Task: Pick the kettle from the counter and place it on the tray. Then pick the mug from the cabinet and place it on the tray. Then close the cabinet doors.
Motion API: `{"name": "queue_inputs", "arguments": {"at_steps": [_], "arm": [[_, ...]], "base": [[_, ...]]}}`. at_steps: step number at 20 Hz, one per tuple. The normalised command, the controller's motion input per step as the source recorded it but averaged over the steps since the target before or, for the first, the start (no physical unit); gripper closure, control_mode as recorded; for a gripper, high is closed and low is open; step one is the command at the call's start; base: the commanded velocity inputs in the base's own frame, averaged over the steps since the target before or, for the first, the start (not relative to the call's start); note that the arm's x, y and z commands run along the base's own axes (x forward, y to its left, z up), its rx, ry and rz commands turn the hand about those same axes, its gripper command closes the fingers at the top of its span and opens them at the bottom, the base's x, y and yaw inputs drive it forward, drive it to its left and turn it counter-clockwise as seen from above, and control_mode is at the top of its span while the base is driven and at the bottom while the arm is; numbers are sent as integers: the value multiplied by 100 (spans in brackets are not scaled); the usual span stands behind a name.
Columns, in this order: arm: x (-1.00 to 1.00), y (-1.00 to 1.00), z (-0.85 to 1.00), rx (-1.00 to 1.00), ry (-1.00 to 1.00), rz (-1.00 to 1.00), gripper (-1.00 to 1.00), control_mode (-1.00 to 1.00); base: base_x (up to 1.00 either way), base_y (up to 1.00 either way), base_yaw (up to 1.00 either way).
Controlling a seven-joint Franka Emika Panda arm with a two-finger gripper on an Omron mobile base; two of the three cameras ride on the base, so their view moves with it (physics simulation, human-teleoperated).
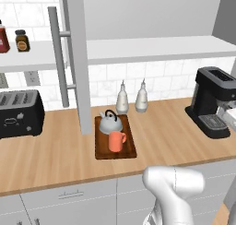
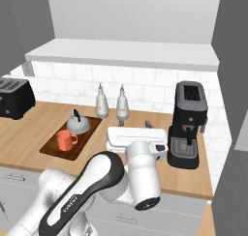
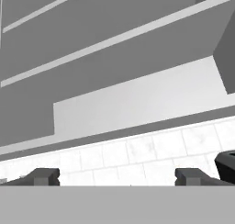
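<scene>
The silver-grey kettle point(image 1: 110, 121) point(image 2: 77, 124) stands on the far end of the dark-brown tray point(image 1: 131, 151) point(image 2: 85, 138). The orange mug point(image 1: 116, 141) point(image 2: 65, 140) stands just in front of it on the same tray. Both grey cabinet doors stand open: the left door point(image 1: 78, 58) with its bar handle point(image 1: 57, 58), and the right door point(image 1: 226, 16) point(image 2: 232, 61). The cabinet's white shelf point(image 1: 156, 49) point(image 2: 126, 53) point(image 3: 137, 99) is bare. My gripper point(image 3: 118, 177) point(image 2: 136, 128) hovers to the left of the coffee machine, open, nothing between its fingertips point(image 3: 46, 176), aimed up at the cabinet.
A black coffee machine point(image 1: 212, 102) point(image 2: 189, 124) stands at the right of the counter point(image 1: 55, 155). Two white bottles point(image 1: 122, 99) point(image 1: 141, 97) stand behind the tray. A black toaster point(image 1: 18, 113) sits at the left, with jars point(image 1: 20, 39) on the shelf above it.
</scene>
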Motion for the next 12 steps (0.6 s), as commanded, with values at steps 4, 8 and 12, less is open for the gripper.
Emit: {"name": "queue_inputs", "arguments": {"at_steps": [4,8,12], "arm": [[-24,-81,3,-4,-3,-1,-100,-100],[-48,-76,17,-6,-10,-1,-100,-100],[-60,-56,7,-4,-20,0,-100,-100]], "base": [[0,0,0],[0,0,0],[0,0,0]]}}
